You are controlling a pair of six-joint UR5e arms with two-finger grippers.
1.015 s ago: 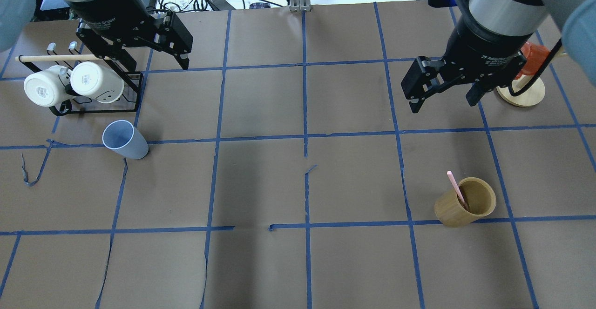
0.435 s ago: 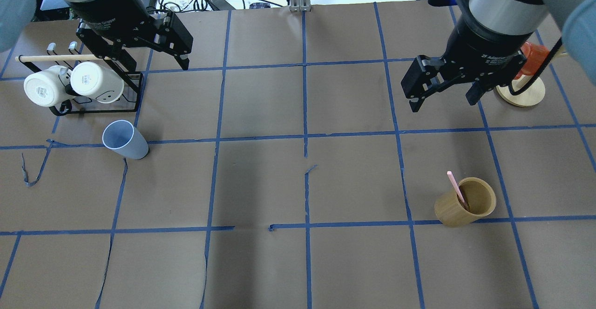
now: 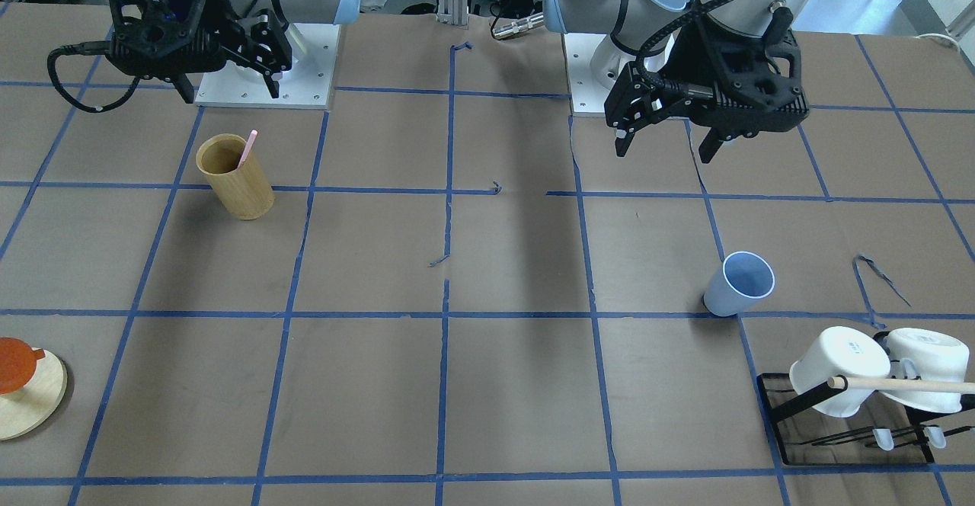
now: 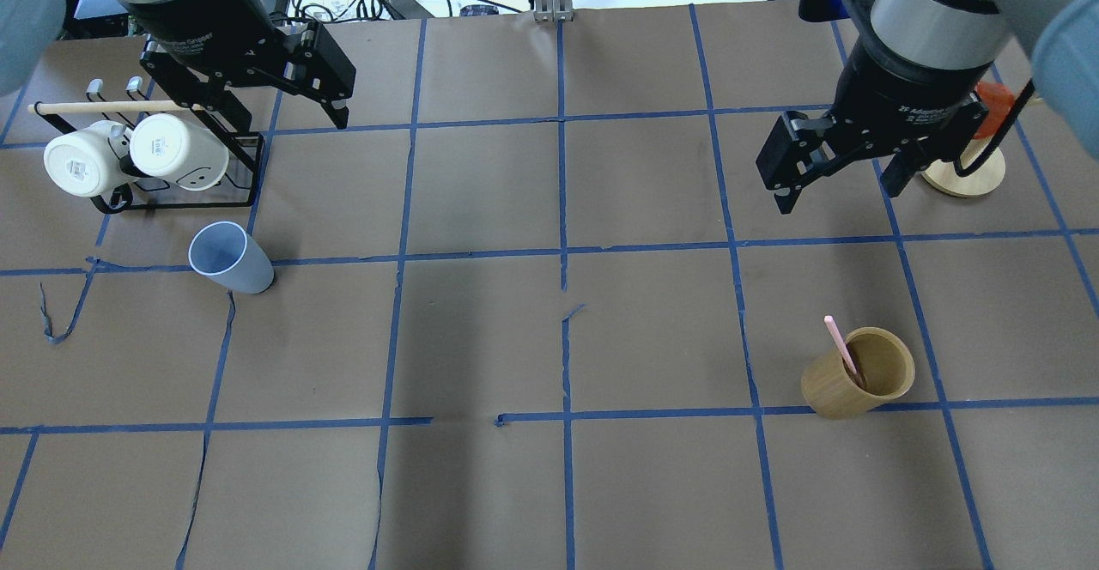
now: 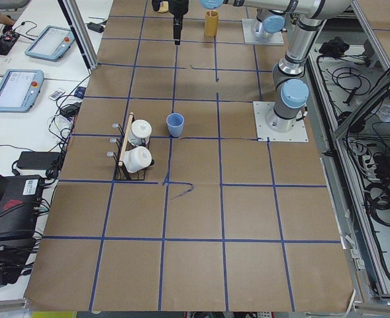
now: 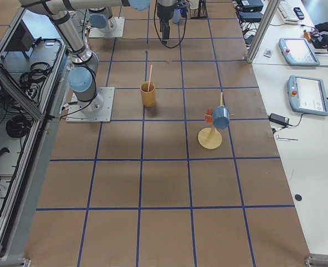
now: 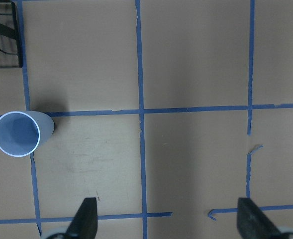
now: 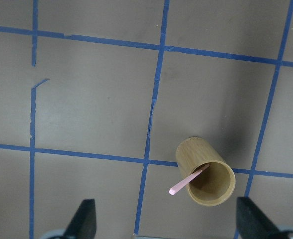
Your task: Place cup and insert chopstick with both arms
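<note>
Cup (image 4: 228, 259) in pale blue stands upright and empty on the counter (image 4: 481, 338), just in front of the black mug rack (image 4: 251, 166) on my left side. The pink chopstick (image 4: 840, 348) leans inside the bamboo holder (image 4: 859, 377) on my right side, well apart from the cup.

Neither arm holds anything. The left gripper (image 4: 288, 113) hangs high beside the rack with its jaws spread wide, and the right gripper (image 4: 840, 196) hovers behind the holder, jaws just as wide. I read this as the opening approach, with no grasp begun.

Next, I judge, the left arm must shift sideways and descend until its jaws straddle the cup's wall; in the left wrist view the cup sits far off to one side, not between the fingertips (image 7: 84, 221). The right arm needs the chopstick's free upper end, a thin target calling for careful centring.

The right wrist view shows the stick's lower end inside the holder and its tip overhanging the rim (plainer than from overhead). The right side view shows how far the stick rises above the rim, while the front-facing view looks straight into the cup's empty mouth
</note>
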